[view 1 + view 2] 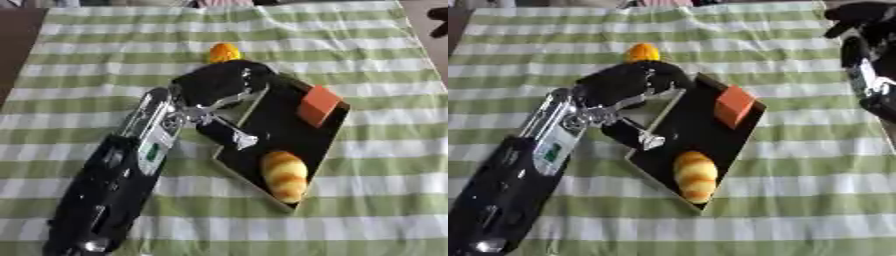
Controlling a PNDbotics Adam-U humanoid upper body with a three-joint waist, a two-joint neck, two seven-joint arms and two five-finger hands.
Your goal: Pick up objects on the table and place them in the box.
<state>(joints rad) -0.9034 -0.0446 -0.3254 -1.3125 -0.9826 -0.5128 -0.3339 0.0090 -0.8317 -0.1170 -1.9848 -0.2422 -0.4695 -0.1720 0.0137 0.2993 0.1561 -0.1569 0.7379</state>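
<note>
Left eye view shows the robot's left hand (pixel 214 82) reaching in from the lower left over the far-left corner of the shallow black box with a pale rim (pixel 229 174), which lies on the green-and-white striped tablecloth (pixel 367 40). Its fingers are bunched and dark against the box, so I cannot tell whether they are curled or straight. Beyond the fingers, well apart from them, sits a small round orange-yellow object (pixel 224 52) on the cloth (outside the box). Inside the box, to the right of the fingers, leans an orange rectangular block (pixel 318 104); nearer the camera, well apart from the fingers, lies a yellow-and-orange striped bread-like roll (pixel 285 175). Right eye view catches the right hand (pixel 859 19) at the upper right corner, fingers unclear.
</note>
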